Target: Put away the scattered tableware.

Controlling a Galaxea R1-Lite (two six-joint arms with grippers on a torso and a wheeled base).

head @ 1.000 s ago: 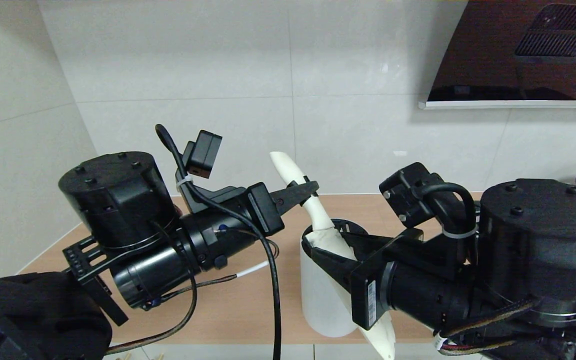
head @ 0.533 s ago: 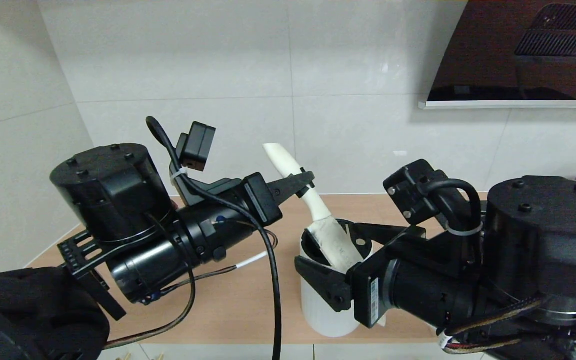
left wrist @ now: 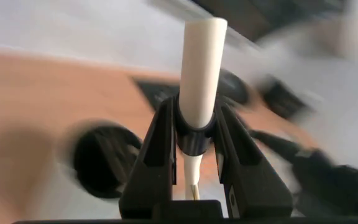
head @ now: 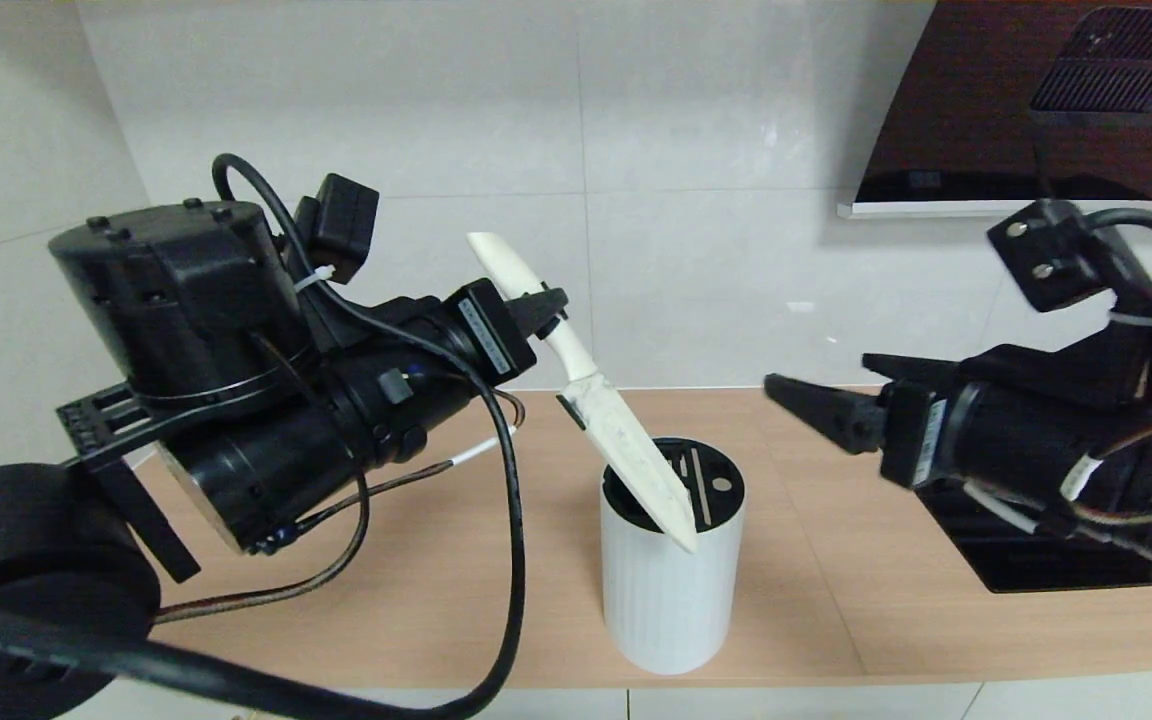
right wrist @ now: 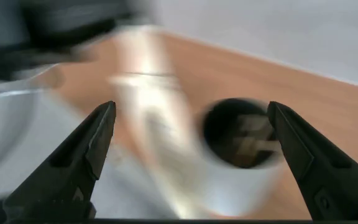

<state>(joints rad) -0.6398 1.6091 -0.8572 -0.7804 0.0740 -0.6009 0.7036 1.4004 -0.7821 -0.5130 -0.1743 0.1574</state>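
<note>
My left gripper is clamped on the handle of the white knife. The knife hangs in the air, tilted, with the handle up toward the wall and the blade pointing down at the holder. The holder stands upright on the counter, and its black top has slots. From the head view the blade lies across this top and the tip shows in front of the near rim, so I judge the knife is not yet in any slot, though I cannot tell how high above it the tip is.

My right gripper is beside the holder, well apart from it, with the fingers wide apart and nothing between them.

To do this step well, I think the blade must first come closer to upright, because at this angle the tip would hit the top and could push the holder over. Then bring the tip over one long slot, turn the flat of the blade along it, and lower slowly — letting go only when the blade sits deep. The right gripper could steady the holder wall if it rocks.
</note>
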